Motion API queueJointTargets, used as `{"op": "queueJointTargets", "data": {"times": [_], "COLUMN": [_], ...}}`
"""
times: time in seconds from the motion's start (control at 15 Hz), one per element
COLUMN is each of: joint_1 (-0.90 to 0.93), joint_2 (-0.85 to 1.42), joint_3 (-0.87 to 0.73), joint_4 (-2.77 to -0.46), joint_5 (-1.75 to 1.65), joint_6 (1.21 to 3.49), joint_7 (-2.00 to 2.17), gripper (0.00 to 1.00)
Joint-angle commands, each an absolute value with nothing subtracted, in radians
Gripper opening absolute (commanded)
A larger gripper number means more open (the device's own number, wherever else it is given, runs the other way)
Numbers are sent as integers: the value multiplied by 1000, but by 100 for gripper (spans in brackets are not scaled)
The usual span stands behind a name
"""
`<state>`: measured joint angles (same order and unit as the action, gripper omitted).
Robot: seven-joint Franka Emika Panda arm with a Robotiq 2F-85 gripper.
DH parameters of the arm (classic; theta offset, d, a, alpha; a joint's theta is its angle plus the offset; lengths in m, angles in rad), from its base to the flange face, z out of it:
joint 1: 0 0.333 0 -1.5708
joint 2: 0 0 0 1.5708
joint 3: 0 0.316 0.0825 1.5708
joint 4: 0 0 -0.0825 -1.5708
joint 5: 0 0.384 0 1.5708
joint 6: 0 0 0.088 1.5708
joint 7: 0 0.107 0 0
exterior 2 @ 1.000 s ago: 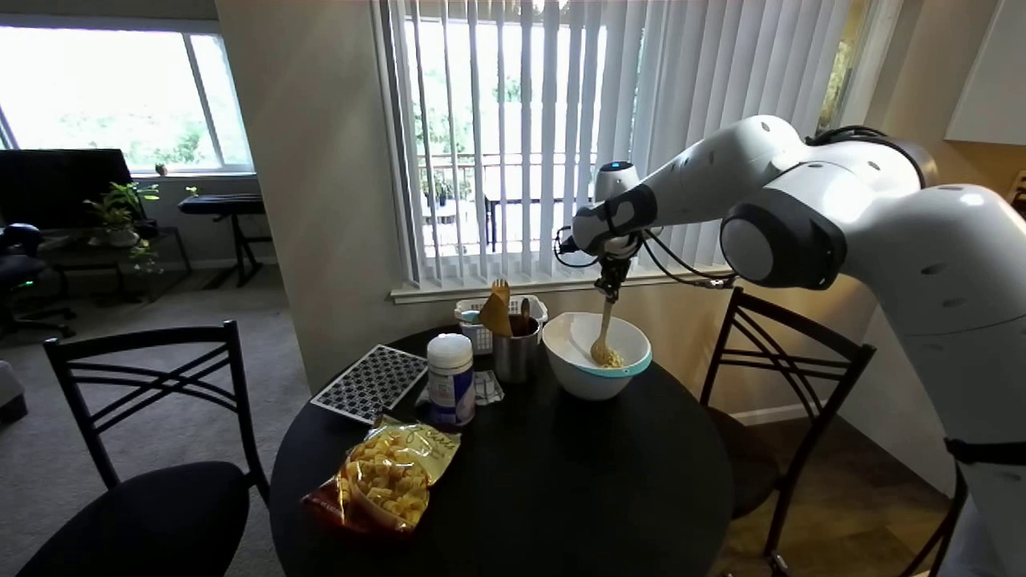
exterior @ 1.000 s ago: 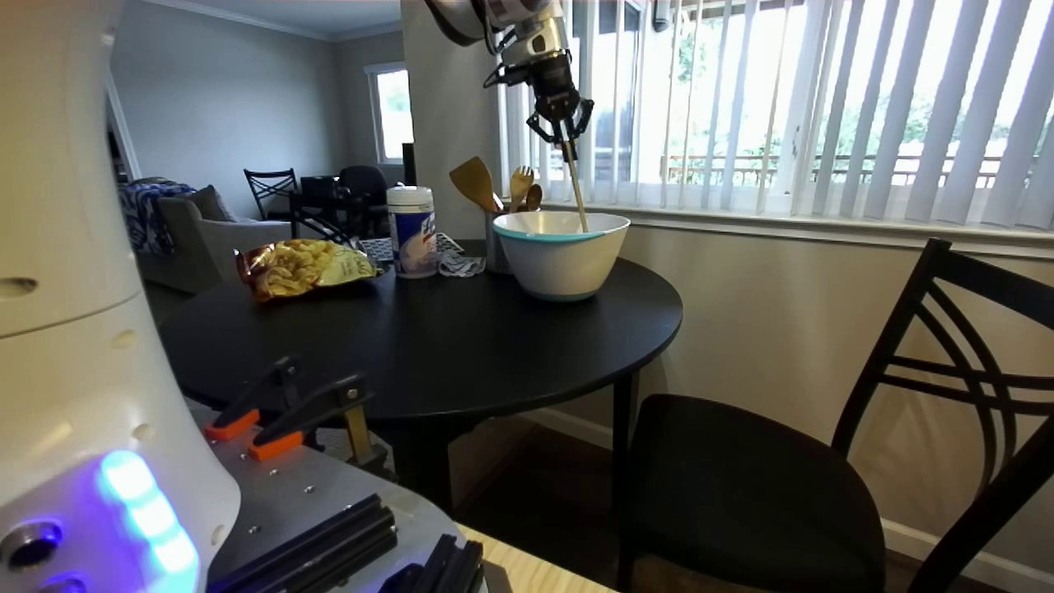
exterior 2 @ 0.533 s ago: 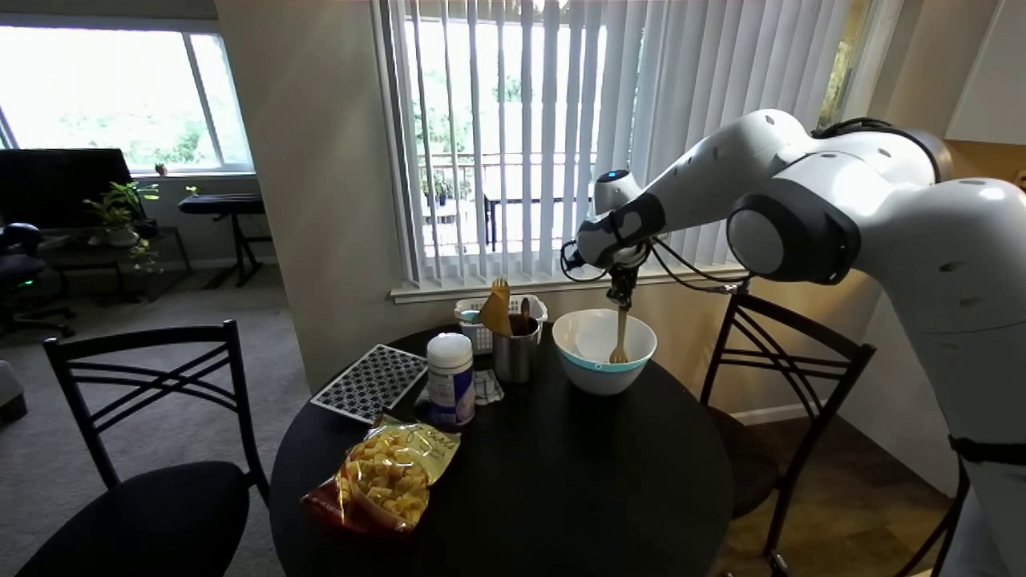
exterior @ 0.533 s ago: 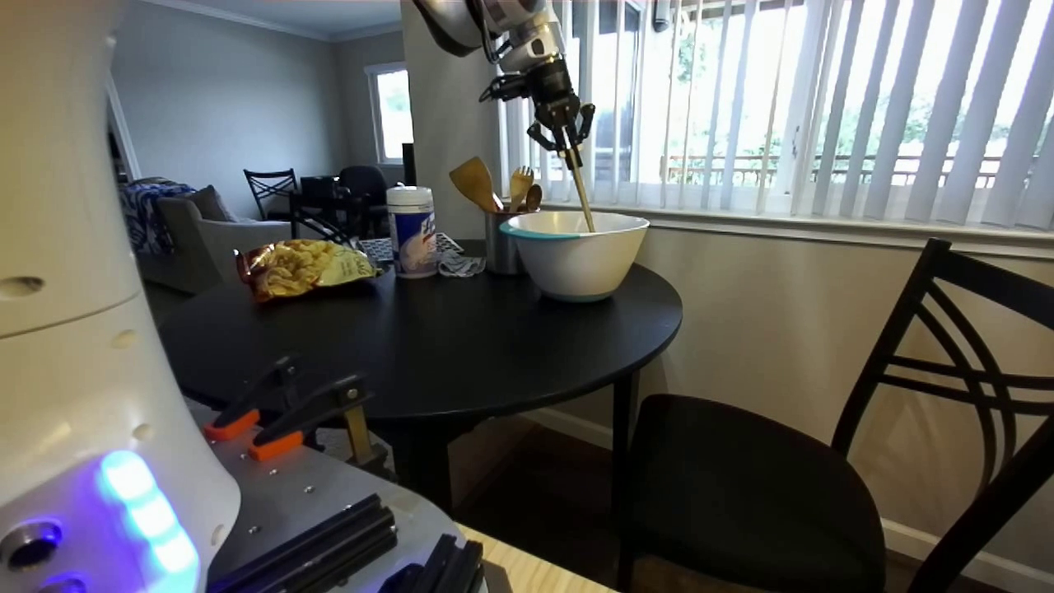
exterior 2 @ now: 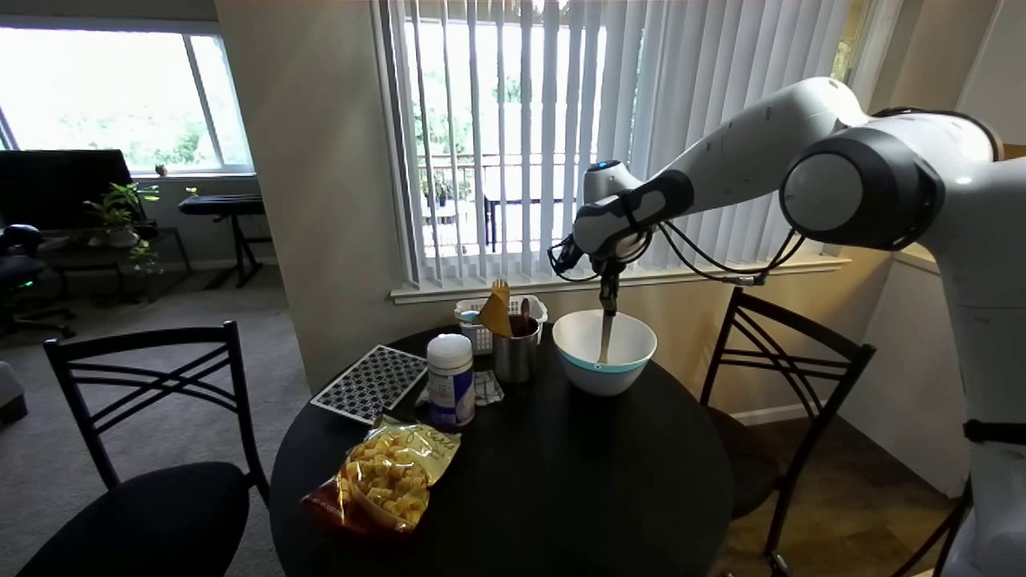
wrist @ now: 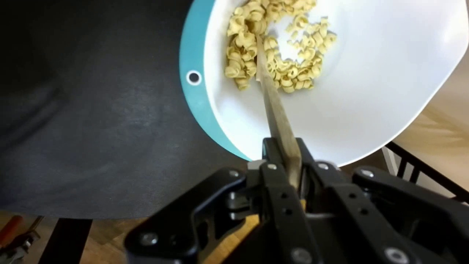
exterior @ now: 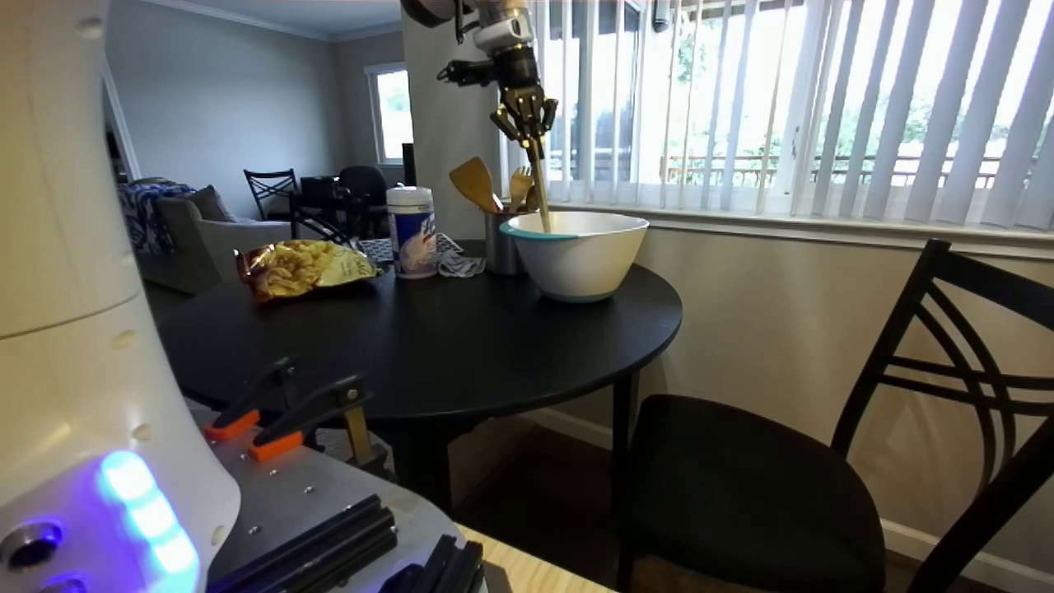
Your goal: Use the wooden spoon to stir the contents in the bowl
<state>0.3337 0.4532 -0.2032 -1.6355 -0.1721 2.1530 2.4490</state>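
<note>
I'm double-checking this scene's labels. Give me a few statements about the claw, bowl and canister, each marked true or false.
1. The claw grips the spoon. True.
2. The spoon's lower end is inside the bowl. True.
3. The bowl is empty. False: curly yellow pieces lie in it.
4. The bowl stands on a chair. False: it stands on the table.
5. The canister stands upright. True.

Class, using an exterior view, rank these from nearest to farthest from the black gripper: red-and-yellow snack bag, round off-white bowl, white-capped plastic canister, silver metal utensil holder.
1. Round off-white bowl: below the gripper.
2. Silver metal utensil holder: left of the bowl there.
3. White-capped plastic canister: farther left.
4. Red-and-yellow snack bag: left foreground.
</note>
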Motion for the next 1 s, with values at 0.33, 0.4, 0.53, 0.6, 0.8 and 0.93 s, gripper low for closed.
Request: {"op": "queueJointTargets", "data": {"times": [0.33, 0.4, 0.53, 0.6, 0.8, 0.93], "joint_1": [243, 241, 241, 247, 256, 370], "joint_2": [464, 468, 473, 472, 460, 472], "joint_3": [-51, -49, -58, -73, -106, -299], "joint_4": [-1648, -1651, -1652, -1652, -1663, -1642], "joint_5": [-135, -135, -141, -152, -169, -43], "joint_6": [2255, 2273, 2307, 2318, 2353, 2369], "joint_7": [2434, 2437, 2472, 2515, 2667, 2626], "gripper": [4, 4, 4, 4, 5, 5]}}
